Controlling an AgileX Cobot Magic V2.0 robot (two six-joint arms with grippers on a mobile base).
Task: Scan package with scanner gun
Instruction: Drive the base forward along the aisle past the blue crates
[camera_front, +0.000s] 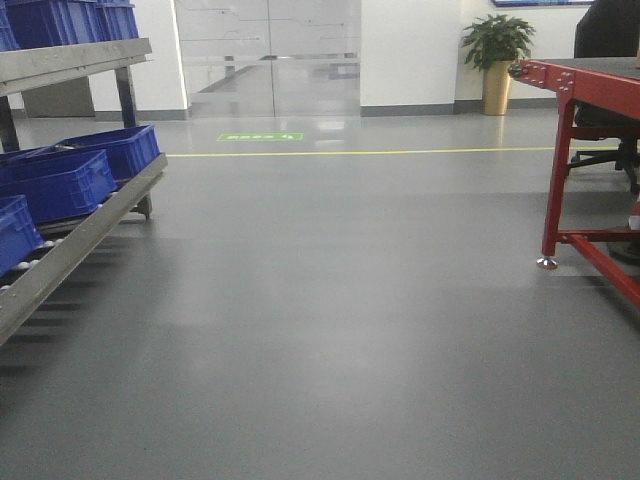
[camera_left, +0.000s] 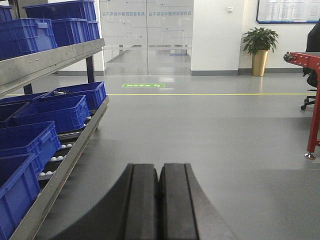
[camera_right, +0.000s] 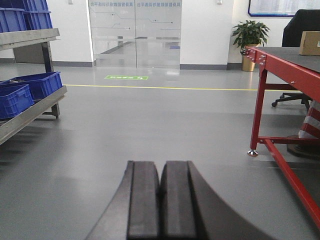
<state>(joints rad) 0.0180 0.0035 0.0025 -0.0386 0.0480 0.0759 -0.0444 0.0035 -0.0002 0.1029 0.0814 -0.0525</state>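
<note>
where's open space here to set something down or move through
The grey floor is bare between the rack on the left and the red-framed table on the right, up to the yellow line. Its top looks mostly free short of the cardboard box. The rack is crowded with blue bins.

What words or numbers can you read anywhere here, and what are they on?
Nothing is clear enough to quote.
Green rectangular floor sign in front of the doors: white marks, too blurred to read.
Frosted glass double doors: a pale line of writing near the top, too small to read.
Blue-framed board on the white wall: rows of print, too small to read.
</note>
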